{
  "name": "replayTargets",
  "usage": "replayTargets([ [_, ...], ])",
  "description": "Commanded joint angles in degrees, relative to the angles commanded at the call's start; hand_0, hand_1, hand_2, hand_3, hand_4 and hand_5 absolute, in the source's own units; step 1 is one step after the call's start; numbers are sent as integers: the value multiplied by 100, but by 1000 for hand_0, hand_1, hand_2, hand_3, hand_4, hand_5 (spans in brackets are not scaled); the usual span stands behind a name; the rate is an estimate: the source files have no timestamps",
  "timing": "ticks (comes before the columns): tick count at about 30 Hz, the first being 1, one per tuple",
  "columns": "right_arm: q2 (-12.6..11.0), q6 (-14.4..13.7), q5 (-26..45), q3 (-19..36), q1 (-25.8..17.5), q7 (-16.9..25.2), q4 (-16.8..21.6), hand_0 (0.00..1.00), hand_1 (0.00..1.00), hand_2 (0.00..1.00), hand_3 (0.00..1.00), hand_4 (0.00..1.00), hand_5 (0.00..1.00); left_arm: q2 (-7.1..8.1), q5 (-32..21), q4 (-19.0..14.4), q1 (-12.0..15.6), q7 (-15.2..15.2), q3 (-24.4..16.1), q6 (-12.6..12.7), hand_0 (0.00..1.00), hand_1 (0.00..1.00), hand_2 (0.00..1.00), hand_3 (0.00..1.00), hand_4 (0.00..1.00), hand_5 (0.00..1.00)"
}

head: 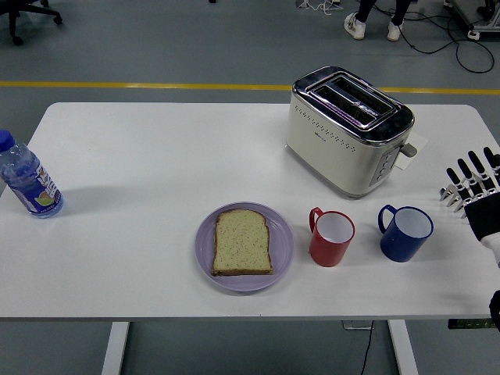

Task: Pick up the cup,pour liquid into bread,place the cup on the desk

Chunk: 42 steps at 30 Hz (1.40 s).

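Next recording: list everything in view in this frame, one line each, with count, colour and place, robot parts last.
table: 1, white, fills the middle of the view
toaster: 1, cream and chrome, far right of centre
plate: 1, lilac, near centre
bread slice: 1, tan, lying on the plate
red cup: 1, white inside, just right of the plate, handle to the left
blue cup: 1, right of the red cup, handle to the left
water bottle: 1, clear with blue cap, left edge of table
person's feet: white shoes, top edge, on the floor
right hand: 1, black, fingers spread, right edge, holding nothing
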Motion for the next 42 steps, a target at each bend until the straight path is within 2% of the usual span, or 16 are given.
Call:
replayTargets([
  [8,85,-242,186,-81,-53,347,-72,693,628,662,635,601,378,0,3,4,27,-3,14,4,634,646,656,553,322,837],
  [42,131,-506,562,-3,-209,654,-92,679,598,647,627,591,352,0,-92,15,137,3,334,8,635,646,657,551,322,840],
])
